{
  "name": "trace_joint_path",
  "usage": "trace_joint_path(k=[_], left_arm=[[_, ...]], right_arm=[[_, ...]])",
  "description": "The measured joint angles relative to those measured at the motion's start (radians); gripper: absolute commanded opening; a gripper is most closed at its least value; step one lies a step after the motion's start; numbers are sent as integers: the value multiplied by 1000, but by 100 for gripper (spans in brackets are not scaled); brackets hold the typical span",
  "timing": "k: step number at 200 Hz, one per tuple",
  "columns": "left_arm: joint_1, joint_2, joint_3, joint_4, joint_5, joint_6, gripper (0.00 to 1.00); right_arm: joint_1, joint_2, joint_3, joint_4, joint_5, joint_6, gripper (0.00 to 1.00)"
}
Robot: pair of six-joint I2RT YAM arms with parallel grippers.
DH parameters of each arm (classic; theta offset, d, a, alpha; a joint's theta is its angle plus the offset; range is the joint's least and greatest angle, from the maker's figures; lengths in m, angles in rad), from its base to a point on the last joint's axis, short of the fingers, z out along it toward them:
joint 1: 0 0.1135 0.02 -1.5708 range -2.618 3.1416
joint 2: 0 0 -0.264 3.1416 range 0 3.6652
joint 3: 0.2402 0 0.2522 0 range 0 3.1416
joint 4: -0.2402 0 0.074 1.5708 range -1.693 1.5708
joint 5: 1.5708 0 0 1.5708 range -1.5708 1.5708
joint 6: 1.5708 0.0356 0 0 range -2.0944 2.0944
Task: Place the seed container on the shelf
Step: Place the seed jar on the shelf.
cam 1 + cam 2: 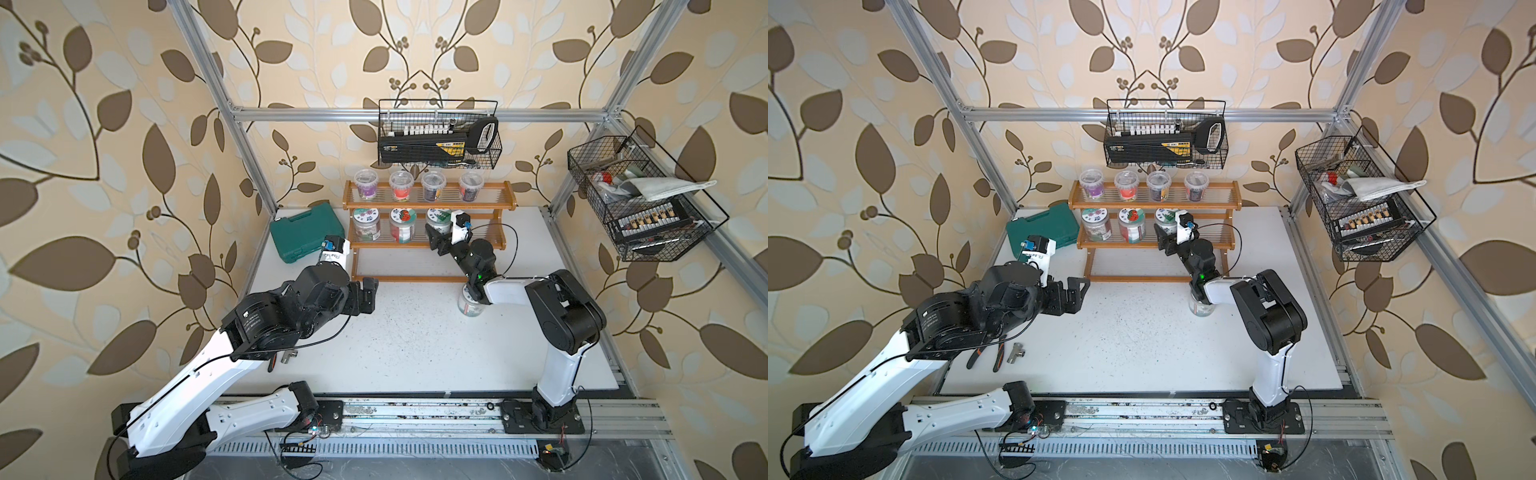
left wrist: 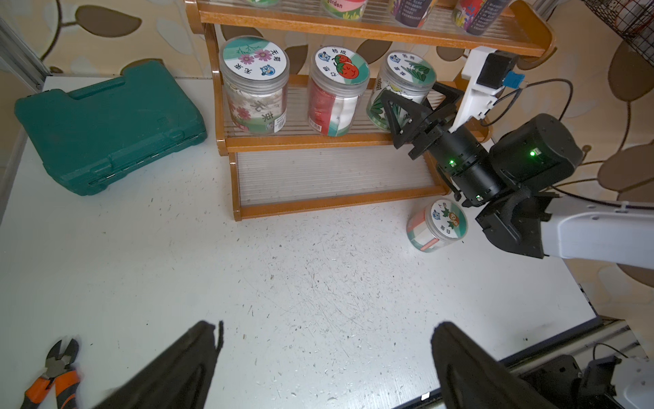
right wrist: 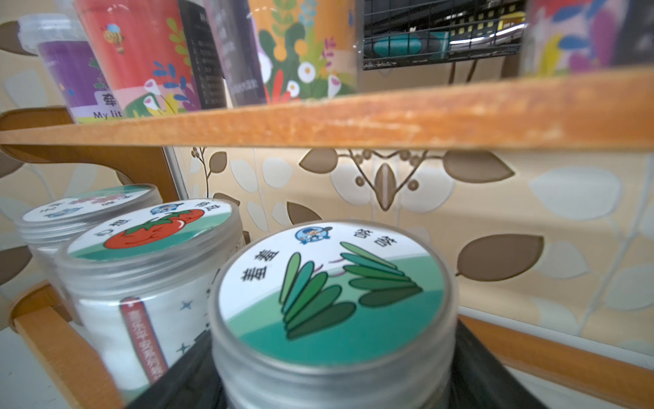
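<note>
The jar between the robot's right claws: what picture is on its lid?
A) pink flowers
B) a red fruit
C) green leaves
C: in the right wrist view the jar between the fingers of the right gripper has a fan of green leaves on its lid; the red-fruit jar and the flower jar stand beside it.

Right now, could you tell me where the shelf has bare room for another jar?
The lowest tier is bare. The middle tier is free only past the leaf-lid jar at the right gripper. Four cups crowd the top tier.
</note>
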Motion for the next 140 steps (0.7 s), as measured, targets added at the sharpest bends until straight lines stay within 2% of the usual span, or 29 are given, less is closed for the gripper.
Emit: trace_joint_path(k=[19, 38, 120, 140], left_arm=[[0, 0, 0, 0, 0, 0, 98], [0, 0, 0, 0, 1, 0, 98], [0, -5, -17, 2, 16, -2, 98], [0, -14, -19, 2, 25, -4, 98]], right_arm=[[0, -2, -7, 1, 0, 0, 98], [0, -8, -22, 4, 1, 0, 99], [20, -119, -127, 12, 24, -3, 98], [26, -153, -156, 14, 33, -6, 94]])
